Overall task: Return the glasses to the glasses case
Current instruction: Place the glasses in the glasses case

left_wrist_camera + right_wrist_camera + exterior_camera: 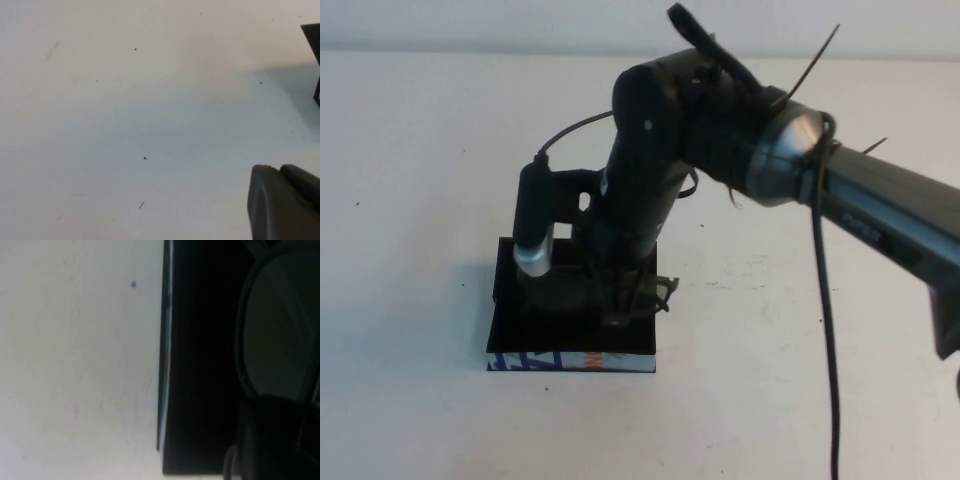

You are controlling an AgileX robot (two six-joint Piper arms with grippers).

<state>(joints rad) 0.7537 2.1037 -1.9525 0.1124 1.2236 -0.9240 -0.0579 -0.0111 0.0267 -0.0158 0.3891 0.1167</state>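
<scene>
The glasses case (510,305) lies open on the white table left of centre, its printed white, blue and orange front edge (570,361) facing me. My right gripper (620,305) points down above the case and is shut on the glasses (645,293), which hang above it with one temple poking over the case's right side. In the right wrist view a greyish lens of the glasses (280,320) shows over the black lining of the case (200,365). My left gripper (280,168) is shut and empty over bare table, out of the high view.
The right arm (880,200) and its cable (825,330) cross the right half of the table. A dark corner (314,45) shows at the edge of the left wrist view. White table (420,150) surrounds the case.
</scene>
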